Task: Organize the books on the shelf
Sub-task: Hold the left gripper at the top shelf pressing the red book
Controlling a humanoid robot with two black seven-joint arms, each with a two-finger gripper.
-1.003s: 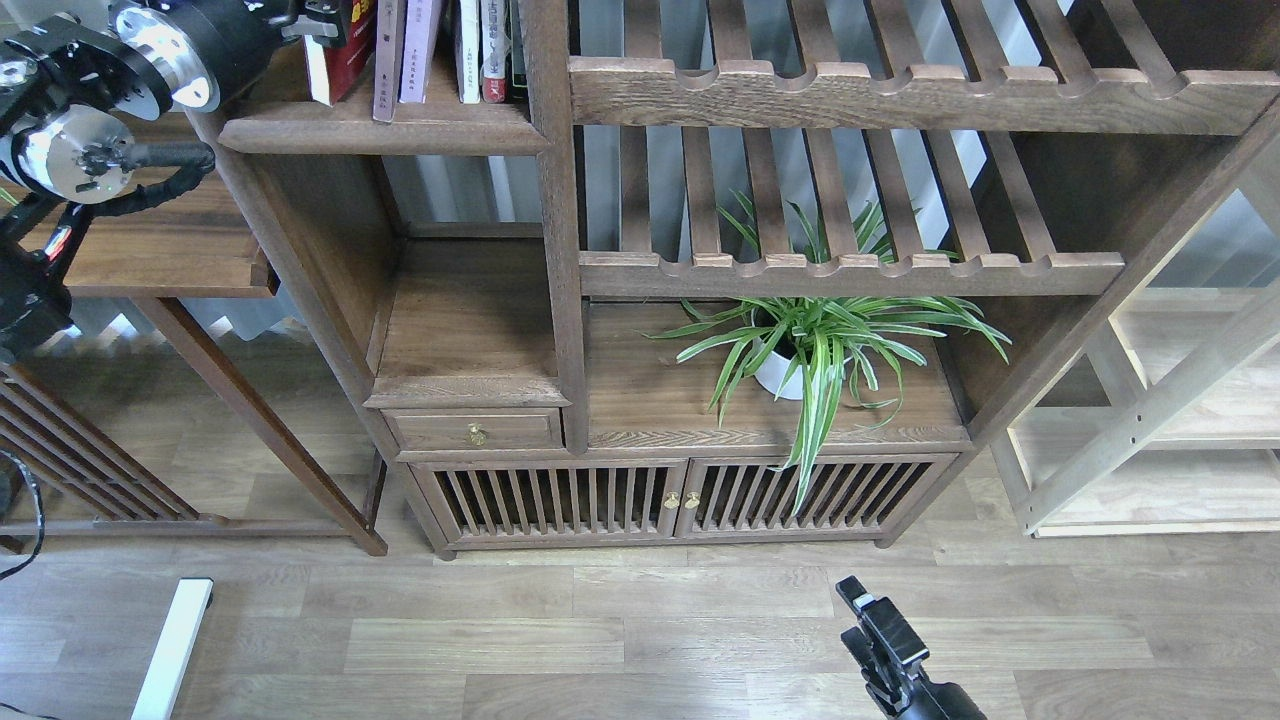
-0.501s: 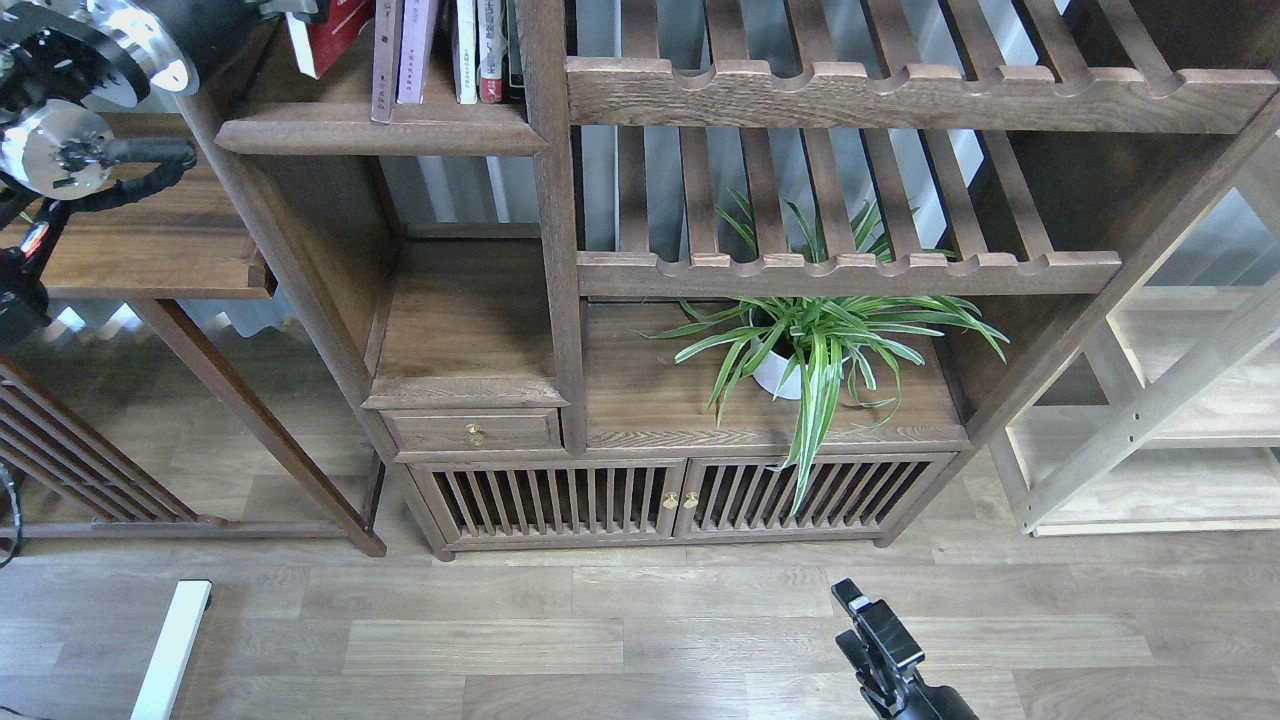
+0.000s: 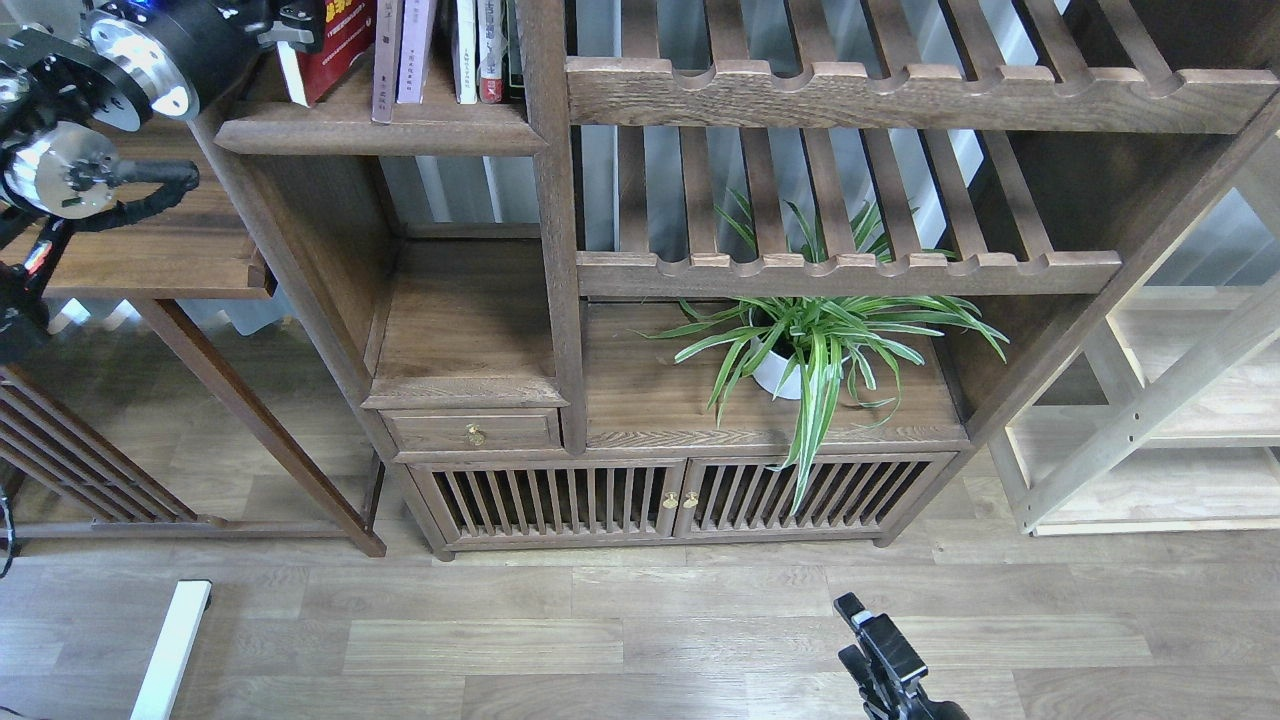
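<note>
Since half a second ago the large maroon-red paperback book with a white page edge (image 3: 325, 50) has come down again and now leans with its lower corner on the solid dark walnut shelf board with the thick rounded front edge (image 3: 370, 133). A moment earlier it sat higher and slightly further right. It stands tilted, not upright, at the left end of the row. To its right along the same board are the pale lavender paperback (image 3: 418, 50), then the thin white, red and dark-spined volumes (image 3: 482, 50) against the upright wooden post.

The left end effector (image 3: 300, 22) is at the book's upper left edge, touching or very nearly so. Its fingers are cut off by the top of the view, so I cannot tell whether it grips the book or only steadies it. My judgement is that the book is being set into its slot and needs righting against its neighbours before release.

The right end effector (image 3: 868, 628) hangs low over the plank floor, well below the shelf and empty. It is seen dark and end-on, so its opening cannot be judged. The tops of all the books are out of view.
</note>
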